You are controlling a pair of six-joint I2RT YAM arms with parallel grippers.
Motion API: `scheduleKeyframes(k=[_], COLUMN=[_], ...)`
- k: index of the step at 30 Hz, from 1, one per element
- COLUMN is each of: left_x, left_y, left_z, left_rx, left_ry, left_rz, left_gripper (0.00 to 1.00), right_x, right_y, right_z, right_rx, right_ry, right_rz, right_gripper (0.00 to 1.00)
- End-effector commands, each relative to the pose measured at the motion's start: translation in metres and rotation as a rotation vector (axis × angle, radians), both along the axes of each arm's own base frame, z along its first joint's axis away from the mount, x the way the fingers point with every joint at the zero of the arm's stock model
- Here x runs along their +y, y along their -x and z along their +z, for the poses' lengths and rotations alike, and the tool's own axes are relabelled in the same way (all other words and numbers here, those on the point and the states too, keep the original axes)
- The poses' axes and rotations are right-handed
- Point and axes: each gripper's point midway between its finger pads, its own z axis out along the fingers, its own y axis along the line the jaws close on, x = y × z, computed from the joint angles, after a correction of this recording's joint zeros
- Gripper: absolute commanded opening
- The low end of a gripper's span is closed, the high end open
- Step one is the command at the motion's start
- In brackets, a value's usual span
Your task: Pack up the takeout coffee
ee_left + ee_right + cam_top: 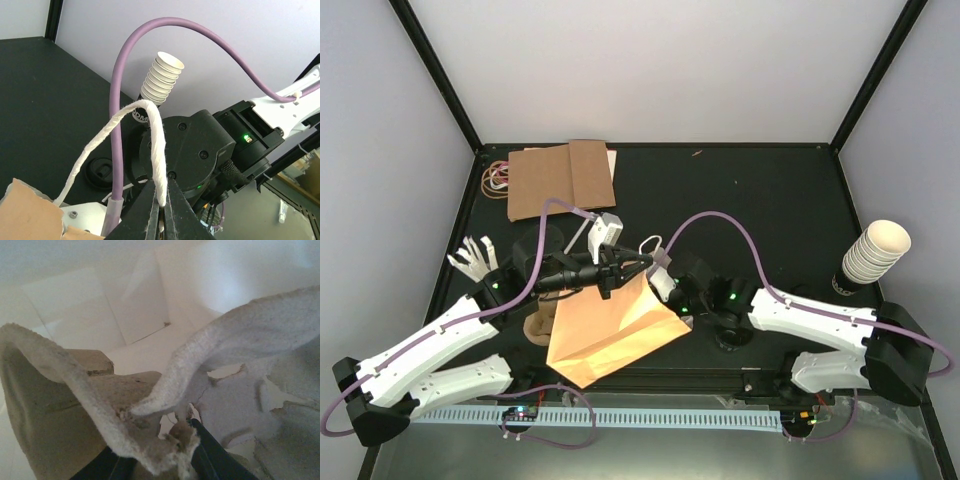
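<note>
Centrally, the left hand [623, 266] is clenched on the white twisted handle [150, 130] of a brown paper bag [610, 335]. The cord loops up out of the closed fingers. The bag lies tilted under both wrists, its mouth corner raised toward the right hand [660, 284].

The right wrist view shows that hand's dark fingers [215, 462] grasping a thick, fibrous pulp edge [165, 390], with pale creased panels behind it.

One coffee cup [102, 172], seen by its round black lid, stands on the black surface [770, 200] outside the bag, just beside the right arm's wrist. Any others cannot be picked out against the dark top.

A stack of cream cups [875, 250] sits at the right edge, and flat cardboard [560, 178] lies at the far left.
</note>
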Motion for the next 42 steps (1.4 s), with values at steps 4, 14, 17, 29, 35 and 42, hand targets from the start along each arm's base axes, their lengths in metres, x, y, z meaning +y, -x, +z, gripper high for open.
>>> scheduleKeyframes(k=[4,14,17,29,35,42], left_x=[0.0,-0.031,-0.038,-0.053,-0.034,-0.012], left_y=[0.01,0.01,0.003,-0.042,-0.042,-0.035], left_z=[0.033,0.044,0.057,0.019,-0.025,-0.031], left_rx=[-0.076,-0.079,-0.123,-0.172,-0.118,-0.116], left_ry=[0.078,0.083,0.08,-0.102,-0.195,-0.188], left_rz=[-0.051,-0.182,-0.184,-0.05,0.008,0.067], left_gripper=[0.02,0.02,0.01,0.01,0.02,0.13], right_x=[0.0,-0.058,-0.084,-0.126,-0.104,-0.082], right_y=[0.003,-0.045,-0.058,-0.077,-0.076,-0.063], right_z=[0.01,0.028,0.036,0.031,0.008,-0.001], right_rx=[-0.016,-0.181,-0.202,-0.275,-0.25,-0.253], right_ry=[-0.045,0.127,0.165,0.314,0.358,0.367], right_rz=[-0.003,-0.347,-0.488,-0.678,-0.62,-0.543], right_gripper=[0.26,0.25,0.25,0.25,0.24,0.24])
